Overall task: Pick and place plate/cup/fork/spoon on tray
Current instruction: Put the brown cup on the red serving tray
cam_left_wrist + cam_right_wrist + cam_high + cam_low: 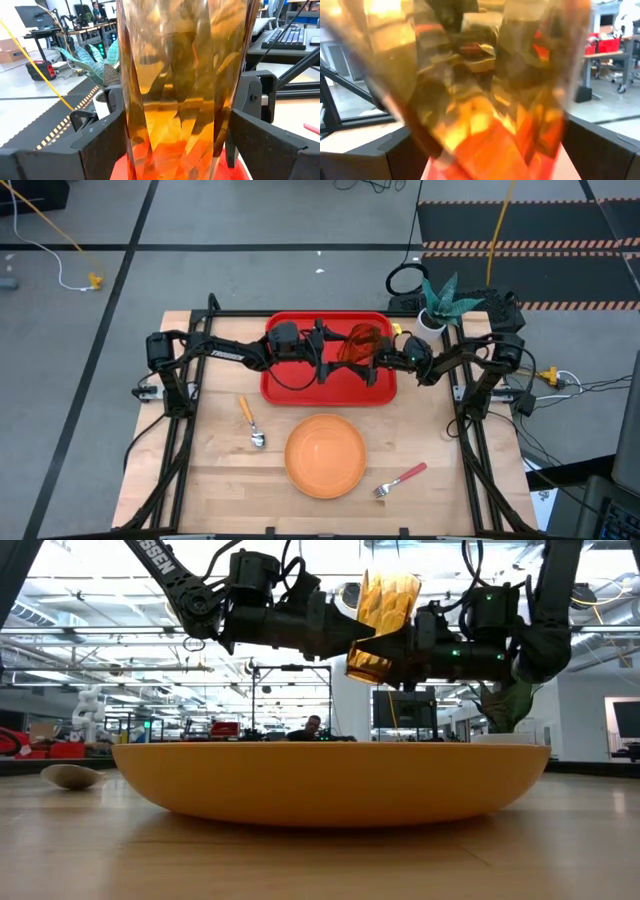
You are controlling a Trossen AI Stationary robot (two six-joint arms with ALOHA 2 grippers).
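The amber cup (382, 625) is held tilted in the air above the red tray (285, 385), between my two grippers. My left gripper (342, 348) comes from the table's left and is shut on the cup, which fills the left wrist view (175, 90). My right gripper (388, 358) comes from the right and is open. Its fingers (600, 150) stand on either side of the cup (485, 100). The orange plate (325, 455), the spoon (250, 420) and the fork (400, 478) lie flat on the wooden table nearer the front. My left gripper pinches the cup's faceted side wall (131, 125) between its two fingers (100, 142), one on each side. The fingers come level from the table's left, across the cup. The cup is lifted clear of the tray and leans.
A white pot with a green plant (440, 305) stands at the tray's far right corner. The plate (330, 780) fills the front of the low view, with the spoon's bowl (70, 776) to its left. Bare wood lies around the plate.
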